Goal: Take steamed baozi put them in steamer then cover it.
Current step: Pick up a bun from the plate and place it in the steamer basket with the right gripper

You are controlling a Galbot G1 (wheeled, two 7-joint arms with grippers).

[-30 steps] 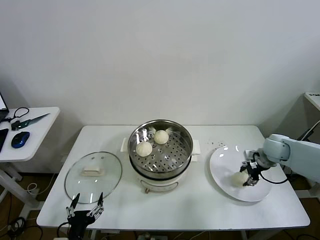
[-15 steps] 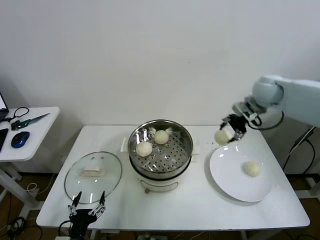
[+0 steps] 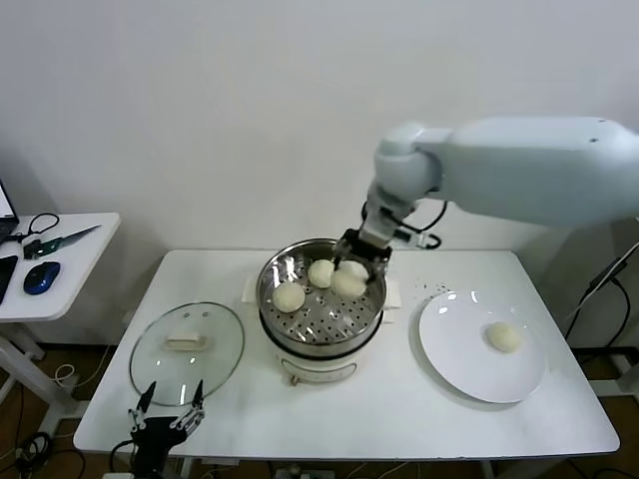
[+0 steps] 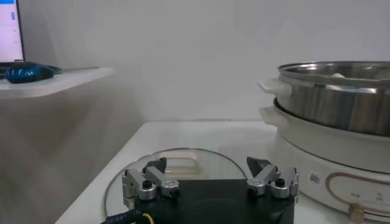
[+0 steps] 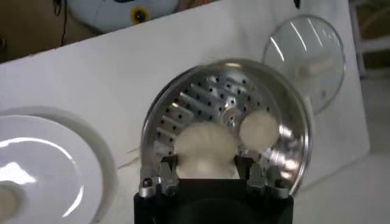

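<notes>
A smooth white-cream dough bun (image 3: pixel 350 281) is pinched between the fingers of the right gripper (image 3: pixel 355 261), over the far right part of the round shiny steel steamer (image 3: pixel 371 324) at frame centre. Two more buns (image 3: pixel 289 296) lie on its perforated tray. A fourth bun (image 3: pixel 503 337) sits on the flat white plate (image 3: pixel 449 344) at lower right. The clear glass lid (image 3: pixel 187 351) lies flat at lower left. The left gripper (image 3: pixel 168 409), fingers spread, hangs just beneath the lid.
</notes>
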